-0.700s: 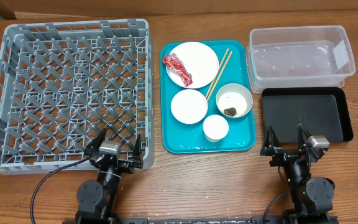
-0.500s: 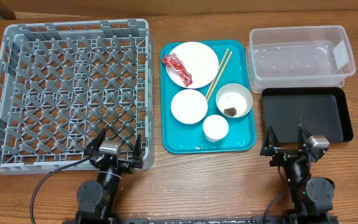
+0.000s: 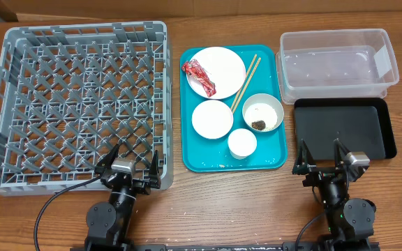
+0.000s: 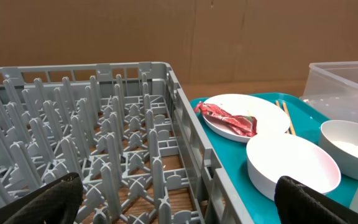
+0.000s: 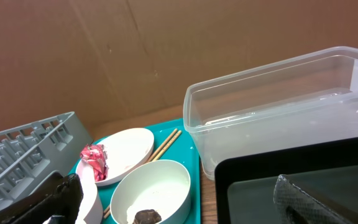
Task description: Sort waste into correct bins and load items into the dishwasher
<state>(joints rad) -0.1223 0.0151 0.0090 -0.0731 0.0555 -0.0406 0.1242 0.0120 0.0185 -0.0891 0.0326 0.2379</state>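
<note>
Red wrapper (image 3: 199, 77) on plate (image 3: 225, 63); chopsticks (image 3: 246, 82) beside; empty bowl (image 3: 212, 118), scrap bowl (image 3: 268, 104), cup (image 3: 242, 143); clear tub (image 3: 337, 66), black tray (image 3: 340, 129) right; rack (image 3: 75, 97) left.

Reference: serving tray (image 3: 201, 152), mid-table; 12 o'clock points away from the arms
- Rack (image 3: 82, 28): 9 o'clock of the serving tray, just beside it
- Tub (image 3: 337, 33): 2 o'clock
- Shallow tray (image 3: 340, 129): 3 to 4 o'clock, directly in front of the tub

On the serving tray:
- Plate (image 3: 223, 66): 11 o'clock
- Wrapper (image 3: 199, 77): on the plate, at its 9 o'clock edge
- Chopsticks (image 3: 246, 82): 1 o'clock, beside the plate
- Bowl (image 3: 274, 104): 3 o'clock, scraps (image 3: 259, 125) inside
- Dish (image 3: 212, 118): 8 o'clock
- Cup (image 3: 242, 143): 5 o'clock
</note>
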